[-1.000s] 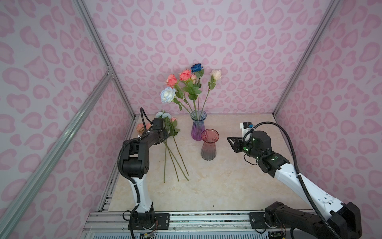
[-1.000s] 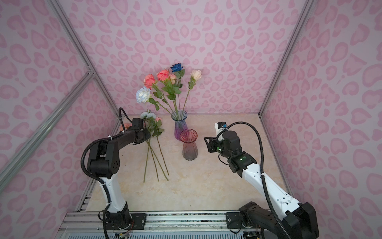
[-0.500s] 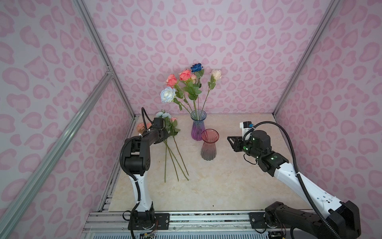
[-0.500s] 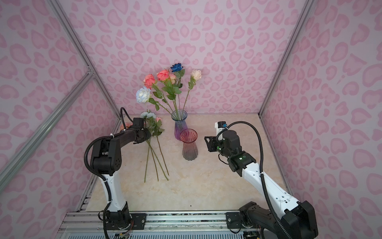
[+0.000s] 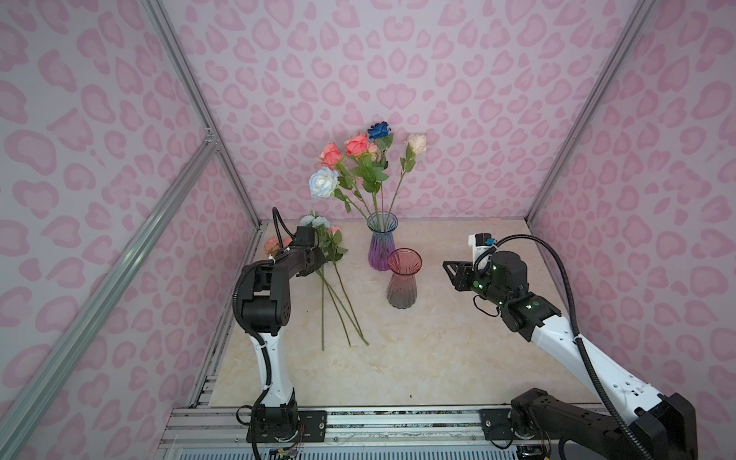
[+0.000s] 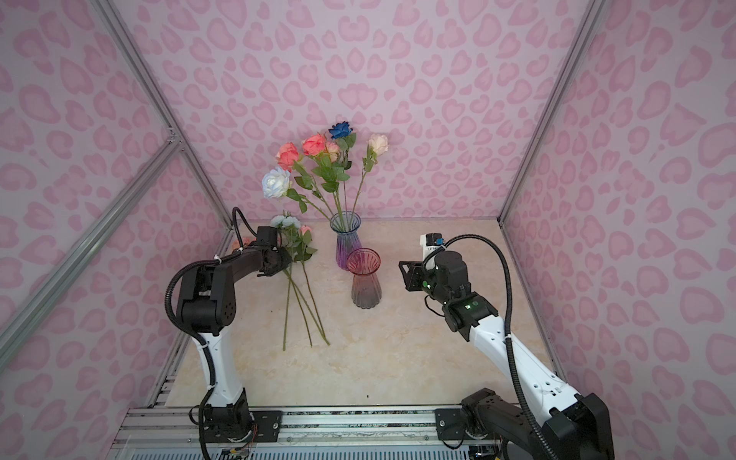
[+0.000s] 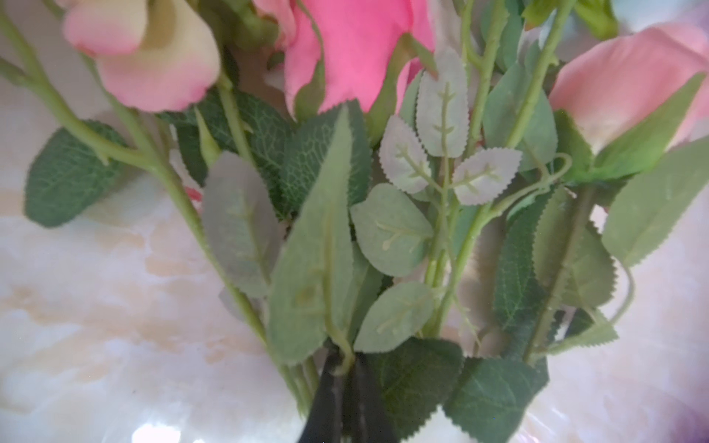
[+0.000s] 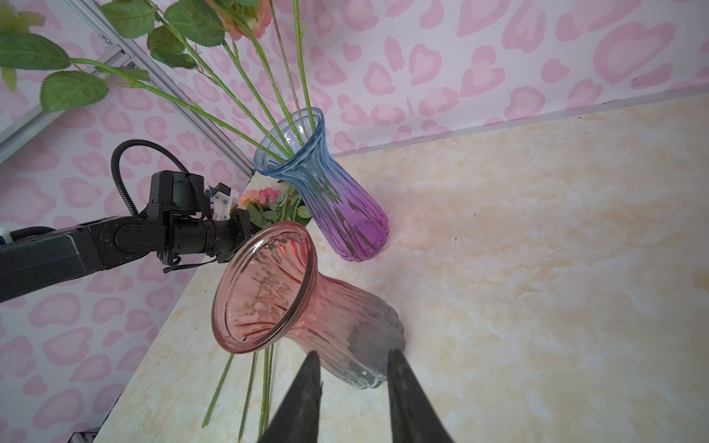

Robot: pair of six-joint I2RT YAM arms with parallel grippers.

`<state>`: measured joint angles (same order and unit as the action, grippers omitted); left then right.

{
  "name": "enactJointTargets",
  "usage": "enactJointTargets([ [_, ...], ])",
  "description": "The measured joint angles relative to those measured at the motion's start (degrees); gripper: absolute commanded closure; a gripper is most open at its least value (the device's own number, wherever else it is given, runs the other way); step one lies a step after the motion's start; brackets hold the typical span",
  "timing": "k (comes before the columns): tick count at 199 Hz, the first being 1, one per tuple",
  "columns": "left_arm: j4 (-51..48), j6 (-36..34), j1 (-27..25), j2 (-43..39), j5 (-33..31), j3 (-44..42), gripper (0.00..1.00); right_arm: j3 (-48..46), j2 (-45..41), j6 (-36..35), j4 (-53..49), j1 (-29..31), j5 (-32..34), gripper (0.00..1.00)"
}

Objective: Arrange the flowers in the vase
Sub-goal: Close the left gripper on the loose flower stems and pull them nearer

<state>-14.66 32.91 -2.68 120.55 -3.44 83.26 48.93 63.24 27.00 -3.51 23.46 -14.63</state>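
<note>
Several flowers (image 5: 360, 159) stand in a blue-purple vase (image 5: 381, 245) at the back of the table in both top views. An empty red vase (image 5: 403, 280) stands just in front of it. More flowers (image 5: 336, 302) lie flat on the left, stems pointing to the front. Low among their leaves, my left gripper (image 5: 320, 259) is shut on a thin green stem (image 7: 337, 337) of one lying flower. My right gripper (image 5: 449, 267) hovers to the right of the red vase (image 8: 268, 284), open with nothing between its fingers (image 8: 307, 395).
Pink patterned walls with metal frame posts (image 5: 199, 115) enclose the marble tabletop (image 5: 438, 358) on three sides. The aluminium rail (image 5: 398, 422) carrying both arm bases runs along the front edge. Pink and pale blue heads (image 5: 314, 223) of the lying flowers rest near the back left corner.
The left gripper's jaws have closed onto a stem among the lying flowers. Both arms stay almost where they were, and the right gripper has not changed.
</note>
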Motion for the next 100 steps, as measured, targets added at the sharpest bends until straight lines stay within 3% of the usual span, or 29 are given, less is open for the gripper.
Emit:
enactJointTargets([
  [100, -1.3, -7.3, -0.7, -26.6, 2.1, -9.2, 0.97, -0.7, -0.2, 1.4, 1.1, -0.1, -1.9, 0.68],
])
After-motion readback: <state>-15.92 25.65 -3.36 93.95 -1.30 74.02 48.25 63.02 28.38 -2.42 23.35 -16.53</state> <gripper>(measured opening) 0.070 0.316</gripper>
